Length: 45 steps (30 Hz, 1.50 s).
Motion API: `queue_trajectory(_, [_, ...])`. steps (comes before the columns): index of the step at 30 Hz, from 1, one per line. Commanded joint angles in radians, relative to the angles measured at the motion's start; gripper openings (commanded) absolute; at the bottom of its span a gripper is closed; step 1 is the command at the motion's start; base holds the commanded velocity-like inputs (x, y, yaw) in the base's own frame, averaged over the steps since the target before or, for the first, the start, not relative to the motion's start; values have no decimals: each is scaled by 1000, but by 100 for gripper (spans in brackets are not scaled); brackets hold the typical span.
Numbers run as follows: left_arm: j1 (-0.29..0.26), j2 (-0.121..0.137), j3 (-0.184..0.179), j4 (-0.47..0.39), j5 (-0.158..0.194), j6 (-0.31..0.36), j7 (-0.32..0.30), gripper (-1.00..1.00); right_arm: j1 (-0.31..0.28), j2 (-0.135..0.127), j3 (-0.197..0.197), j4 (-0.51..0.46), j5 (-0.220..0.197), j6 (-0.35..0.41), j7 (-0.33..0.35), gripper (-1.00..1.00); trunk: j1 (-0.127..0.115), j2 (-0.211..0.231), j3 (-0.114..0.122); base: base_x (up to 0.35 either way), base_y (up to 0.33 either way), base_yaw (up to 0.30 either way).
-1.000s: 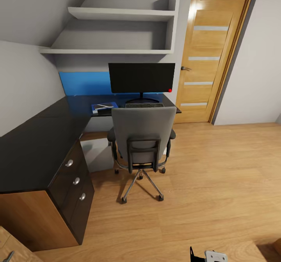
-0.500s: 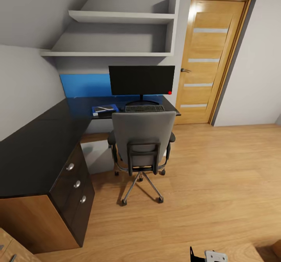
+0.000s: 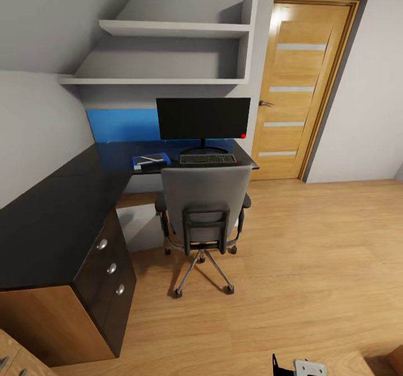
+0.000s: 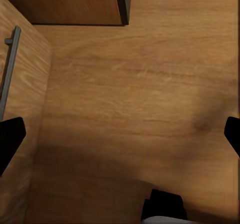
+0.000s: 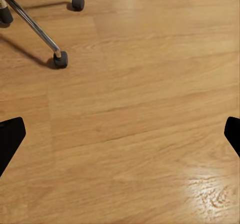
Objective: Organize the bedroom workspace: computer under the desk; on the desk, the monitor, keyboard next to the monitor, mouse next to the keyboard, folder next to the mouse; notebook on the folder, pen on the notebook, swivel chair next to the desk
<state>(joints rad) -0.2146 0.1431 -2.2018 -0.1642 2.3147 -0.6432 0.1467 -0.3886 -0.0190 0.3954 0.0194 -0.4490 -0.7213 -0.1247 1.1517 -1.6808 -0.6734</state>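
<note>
The swivel chair (image 3: 205,205) stands with its grey back toward me, pushed up to the L-shaped black desk (image 3: 50,219). On the desk the monitor (image 3: 203,119) stands upright with the keyboard (image 3: 207,159) in front of it. To the left lies the blue folder (image 3: 151,160), with what looks like the dark notebook (image 3: 146,158) and a pale pen on it. The mouse is hidden or too small to tell. The grey computer (image 3: 138,224) stands under the desk. My left gripper (image 4: 120,139) and right gripper (image 5: 120,136) hang open over the wood floor, holding nothing.
White shelves (image 3: 168,51) hang above the desk and a wooden door (image 3: 299,84) stands closed at the right. A light-wood dresser with a bar handle (image 4: 10,68) sits by my left gripper. Chair castors (image 5: 60,59) lie near my right gripper. Open floor (image 3: 313,264) stretches to the right.
The whole head view has shifted, so desk, chair and shelves sit slightly lower in the picture and more of the keyboard shows. The things themselves have not moved.
</note>
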Motion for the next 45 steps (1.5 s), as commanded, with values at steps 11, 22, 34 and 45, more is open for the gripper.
queue_trajectory(11, [-2, -4, -7, -5, 0, -4, 8, 100, -1, 0, 9, 2, -2, -3, -6, 100, -42, 77, 34, 0, 0, 0])
queue_trajectory(22, [-2, -12, -4, -9, 2, -8, 10, 100, -1, 1, 9, 2, -2, -3, -6, 100, -85, 154, 68, 0, 0, 0])
queue_trajectory(34, [-2, -73, 3, -9, 41, 2, 13, 100, -1, 1, 9, 2, -2, -3, -6, 100, -131, 238, 106, 0, 0, 0])
queue_trajectory(45, [-2, -84, 3, -2, 41, 133, 7, 100, -1, 1, 9, 2, -2, -3, -6, 100, -173, 315, 140, 0, 0, 0])
